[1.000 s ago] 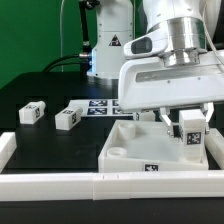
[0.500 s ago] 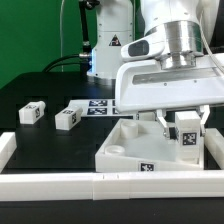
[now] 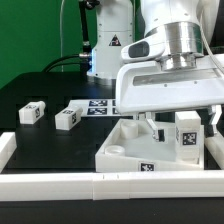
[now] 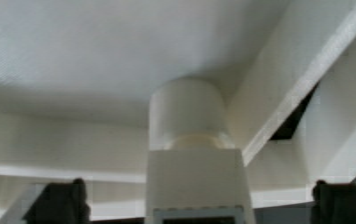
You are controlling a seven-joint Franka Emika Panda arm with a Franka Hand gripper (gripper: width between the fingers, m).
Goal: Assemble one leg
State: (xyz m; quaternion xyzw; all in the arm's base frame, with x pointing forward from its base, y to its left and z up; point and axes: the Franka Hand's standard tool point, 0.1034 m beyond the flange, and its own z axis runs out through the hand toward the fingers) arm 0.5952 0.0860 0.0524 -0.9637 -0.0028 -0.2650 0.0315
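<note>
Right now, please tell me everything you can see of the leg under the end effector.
The leg is a small white block, plastic-looking, with a black-and-white marker tag on its face. It stands upright in a corner of the white panel, on the exterior view's right. The end effector is open, with its fingers on either side, not touching it.

The black table point(image 3: 45, 145) bears a white panel point(image 3: 122, 152), one leg point(image 3: 33, 113) and two more legs point(image 3: 68, 118) at its nine o'clock, the marker board point(image 3: 98, 105) at ten.
</note>
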